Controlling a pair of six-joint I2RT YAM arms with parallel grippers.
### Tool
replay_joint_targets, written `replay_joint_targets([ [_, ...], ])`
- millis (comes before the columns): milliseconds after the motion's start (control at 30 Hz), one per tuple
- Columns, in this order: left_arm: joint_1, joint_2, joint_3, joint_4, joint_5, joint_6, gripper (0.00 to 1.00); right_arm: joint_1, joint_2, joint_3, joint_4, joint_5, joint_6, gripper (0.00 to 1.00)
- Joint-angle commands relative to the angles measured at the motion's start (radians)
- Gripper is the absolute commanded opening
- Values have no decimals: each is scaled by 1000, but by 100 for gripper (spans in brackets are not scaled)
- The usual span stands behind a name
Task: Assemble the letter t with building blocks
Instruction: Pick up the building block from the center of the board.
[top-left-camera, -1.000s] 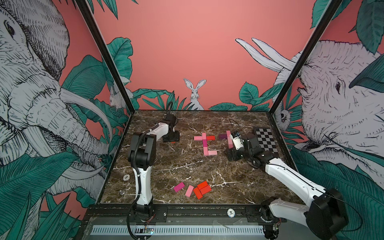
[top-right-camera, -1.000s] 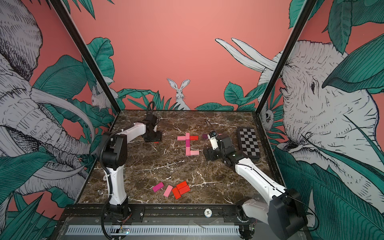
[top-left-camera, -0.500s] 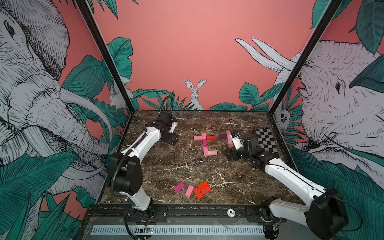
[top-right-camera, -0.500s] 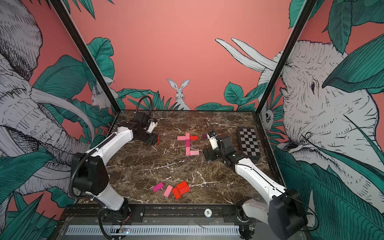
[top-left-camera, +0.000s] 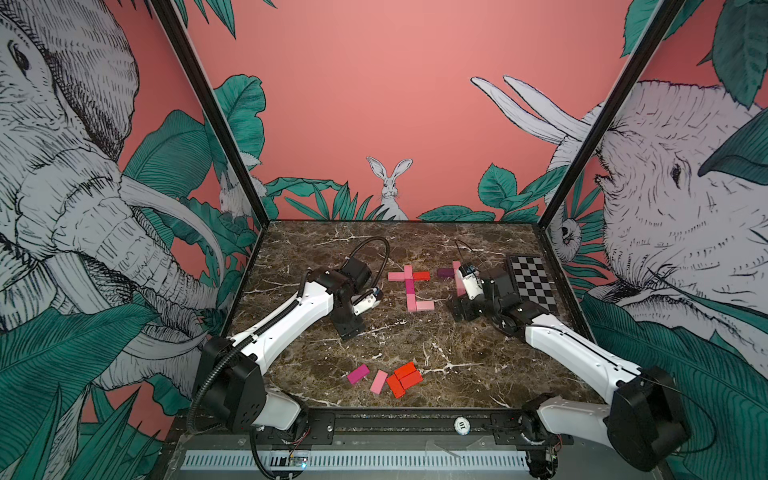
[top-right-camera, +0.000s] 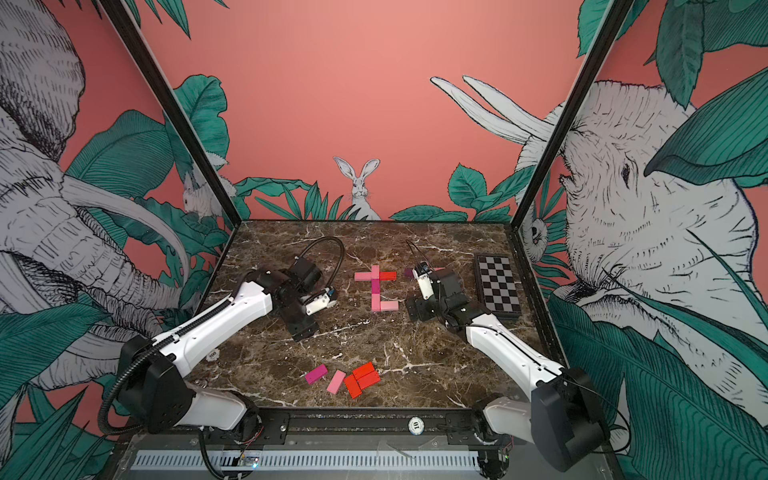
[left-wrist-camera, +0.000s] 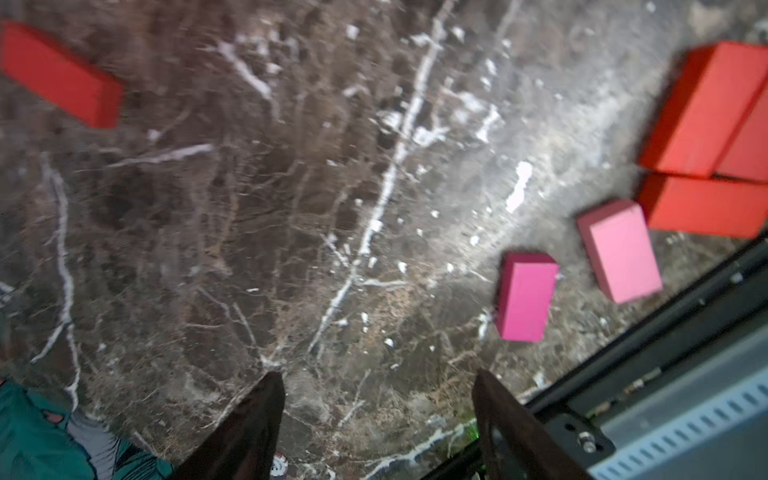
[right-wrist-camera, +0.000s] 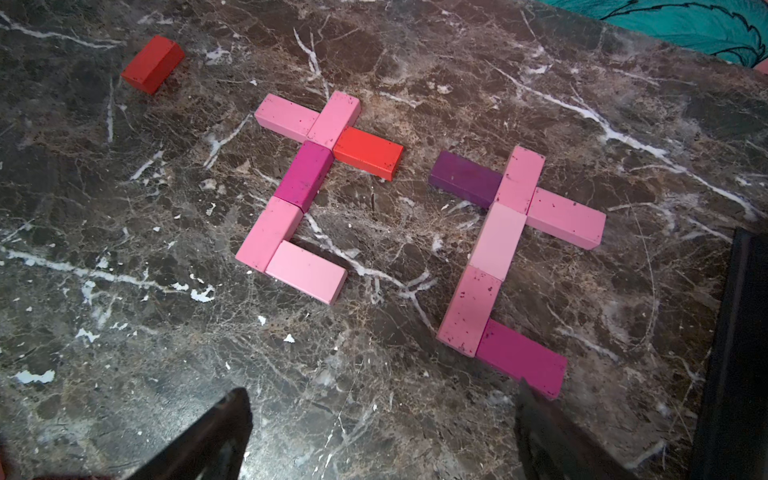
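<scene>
Pink, magenta and red building blocks lie flat as a t shape (top-left-camera: 410, 287) in the middle of the marble table (top-left-camera: 415, 345). Beside it lies another t shape (right-wrist-camera: 503, 249) with a dark purple arm, mostly hidden behind my right wrist in both top views. My right gripper (right-wrist-camera: 380, 399) hovers open just in front of it, one finger close to its magenta foot block (right-wrist-camera: 521, 361). My left gripper (top-left-camera: 348, 326) is open over bare marble left of the middle t, holding nothing. Near the front edge lie a magenta block (top-left-camera: 358, 373), a pink block (top-left-camera: 378, 381) and red blocks (top-left-camera: 404, 379).
A black-and-white checkered board (top-left-camera: 532, 282) lies at the right edge, beside my right wrist. A lone red block (right-wrist-camera: 153, 62) sits to the left of the middle t. A round token (top-left-camera: 461, 424) rests on the front rail. Walls enclose three sides.
My left arm has swung from the back left corner toward the middle of the table, its gripper now pointing at the front. The right arm has stayed in place.
</scene>
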Motion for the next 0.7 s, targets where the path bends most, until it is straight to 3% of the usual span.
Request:
replay_joint_targets([
  [0,-31,17,-31,-79,74,49,71,5,4,-9,39,1,6,97],
  [300,-252,84,-79,4,48,43,69,4,-15,-30,44,25,3,97],
  [667,-306,146,-187,96,63,63,62,6,-13,-23,29,50,-9,97],
])
